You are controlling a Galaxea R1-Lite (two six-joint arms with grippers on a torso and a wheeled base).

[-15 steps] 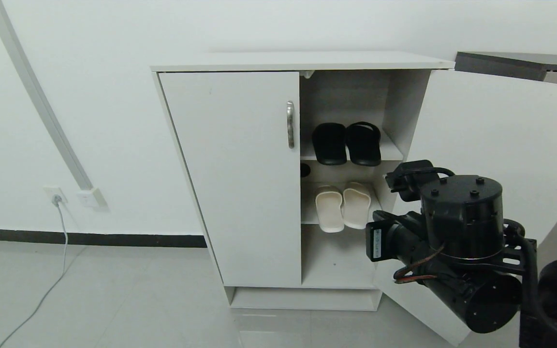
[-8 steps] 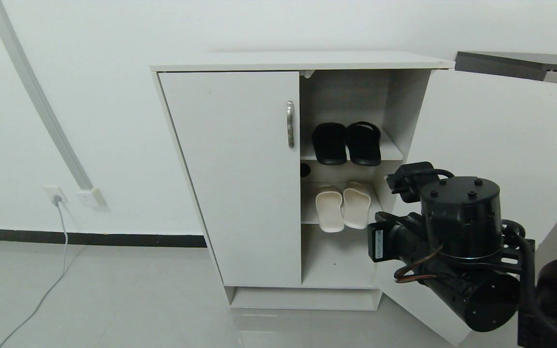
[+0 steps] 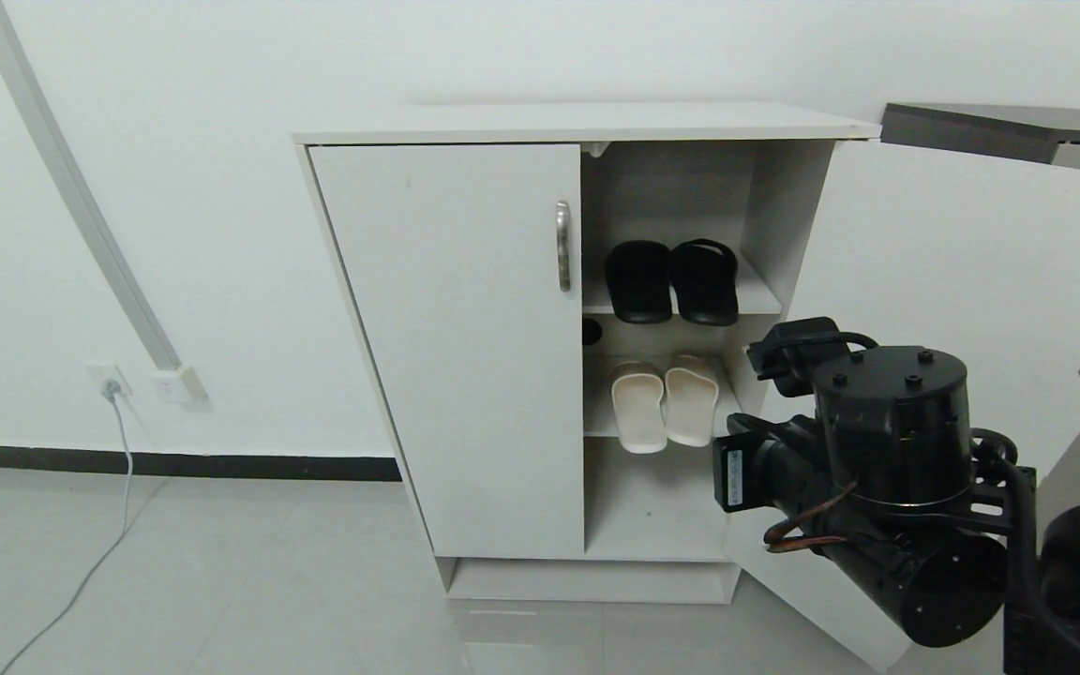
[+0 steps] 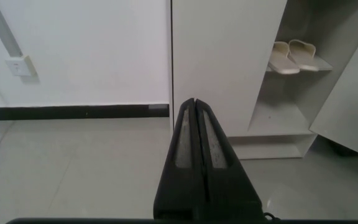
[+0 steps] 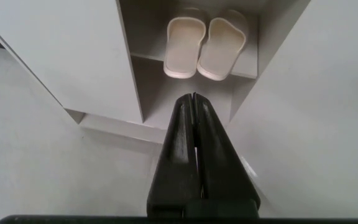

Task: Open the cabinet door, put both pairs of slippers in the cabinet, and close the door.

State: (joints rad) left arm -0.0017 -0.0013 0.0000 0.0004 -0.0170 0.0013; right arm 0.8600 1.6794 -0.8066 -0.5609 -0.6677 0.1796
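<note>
While both pairs of slippers sit shelved, the right gripper (image 5: 194, 98) hangs closed before the open cabinet (image 3: 587, 120).
Its jaws are pressed together and hold nothing; the cream slippers (image 5: 205, 46) lie side by side on the middle shelf, beyond its tip and clear of it. The black slippers (image 3: 671, 279) sit on the shelf above. The right door (image 3: 971, 309) stands swung wide, just beside that gripper, while the left door (image 3: 465, 347) is closed. The left gripper (image 4: 194, 102), likewise pressed together and empty, hovers above the floor (image 4: 73, 168), facing the left door, well apart from both pairs.
</note>
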